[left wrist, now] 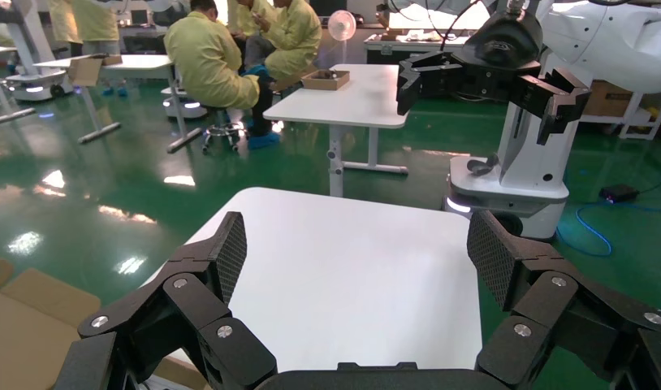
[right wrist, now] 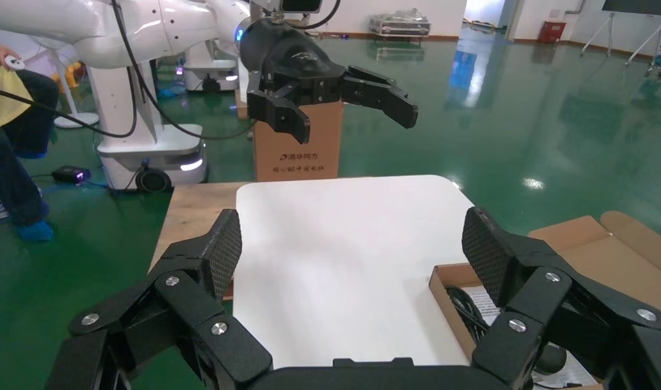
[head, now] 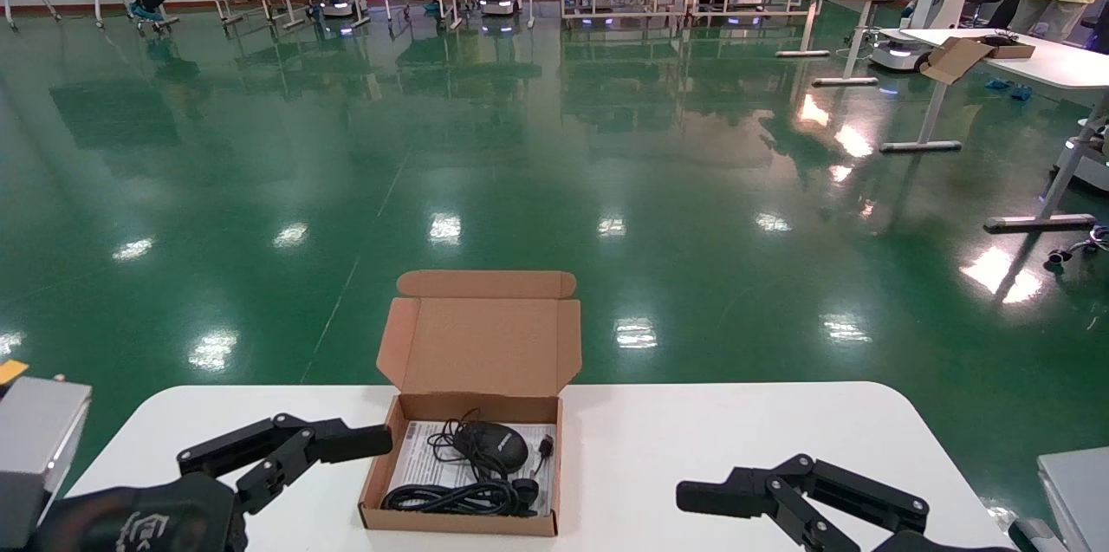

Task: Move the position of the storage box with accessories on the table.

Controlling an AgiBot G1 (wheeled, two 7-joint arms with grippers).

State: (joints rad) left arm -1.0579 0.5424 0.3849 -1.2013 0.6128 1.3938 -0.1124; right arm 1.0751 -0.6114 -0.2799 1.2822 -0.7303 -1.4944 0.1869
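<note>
On the near left of the white surface [head: 745, 448] the left claw [head: 342, 444] hangs high with its fingers spread wide and nothing between them; its upper fingertip reaches toward the left wall of the storage box [head: 472, 413] and looks just beside it, though it is too high up to touch; the left wrist view shows that claw [left wrist: 356, 260] gaping over bare white top, with a corner of brown cardboard at the edge of the picture. At the middle, near the front edge, the cardboard mailer box sits square on the surface with its tuck-flap lid standing upright and open; inside lie the accessories, a black wired mouse [head: 491, 445] on a white printed sheet [head: 424, 457], and a coil of black cable [head: 455, 497] toward the near wall. Over on the right the right claw [head: 706, 496] hangs high above the surface, also wide apart and empty, well apart from the box; the right wrist view shows its fingers [right wrist: 490, 260] open with the box corner [right wrist: 465, 284] beyond them.

To my eye the job has not started in earnest; neither claw has hold of the box, so the grasping or pushing, the shifting and the release all look still to do. Nothing else stands on the surface around the box, so no obstacle is evident; the raised lid might wobble or catch a finger, and the loose cable could slide if the box is jolted. Beyond lies green floor, with desks [head: 996, 49] and people far off.
</note>
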